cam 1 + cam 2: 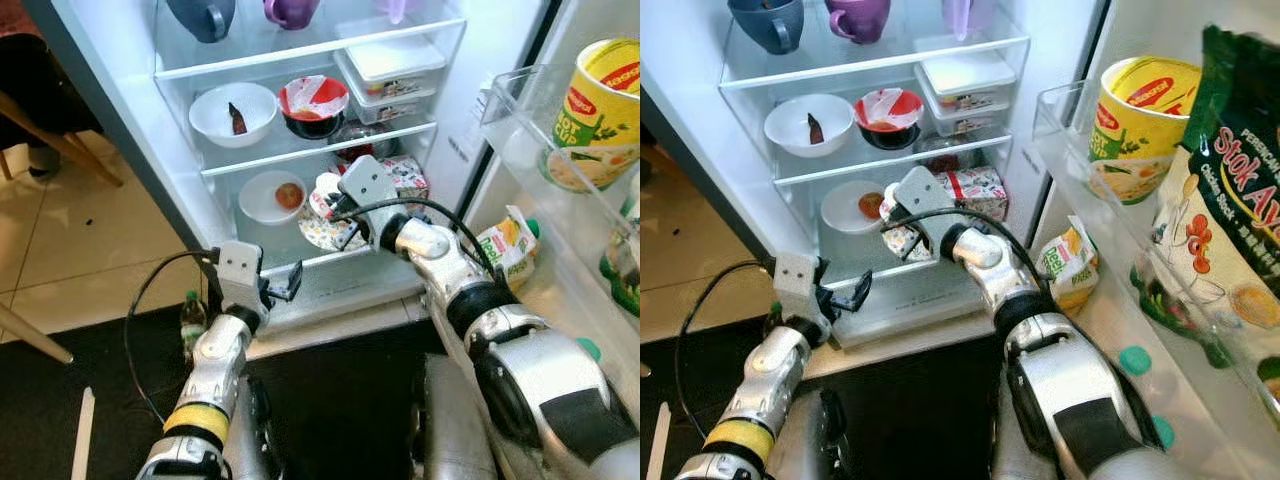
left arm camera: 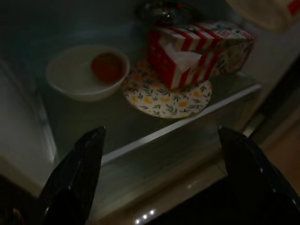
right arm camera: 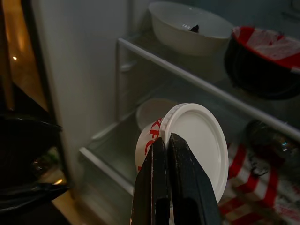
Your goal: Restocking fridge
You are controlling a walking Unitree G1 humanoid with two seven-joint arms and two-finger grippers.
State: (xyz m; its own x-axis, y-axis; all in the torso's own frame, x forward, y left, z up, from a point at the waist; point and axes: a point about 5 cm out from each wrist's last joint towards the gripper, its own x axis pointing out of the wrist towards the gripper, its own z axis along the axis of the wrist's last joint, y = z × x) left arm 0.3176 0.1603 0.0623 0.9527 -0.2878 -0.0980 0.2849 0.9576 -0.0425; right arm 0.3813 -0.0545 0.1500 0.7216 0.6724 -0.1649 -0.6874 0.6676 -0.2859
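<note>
Right tool (image 3: 171,154), pinching the KFC cup (image 3: 187,150) at frame centre, should probably lower it level beside the patterned plate (image 2: 166,96); left tool (image 2: 159,164) is spread.

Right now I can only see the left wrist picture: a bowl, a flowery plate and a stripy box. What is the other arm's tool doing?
Observer: The right tool is shut on a KFC tub with a white lid.
Operator: Ooh! What's on the shelf higher up?
Observer: A white bowl and a red-and-black bowl sit side by side there.
Operator: Is there anything in the door?
Observer: A yellow noodle cup stands in the clear door shelf.
</note>
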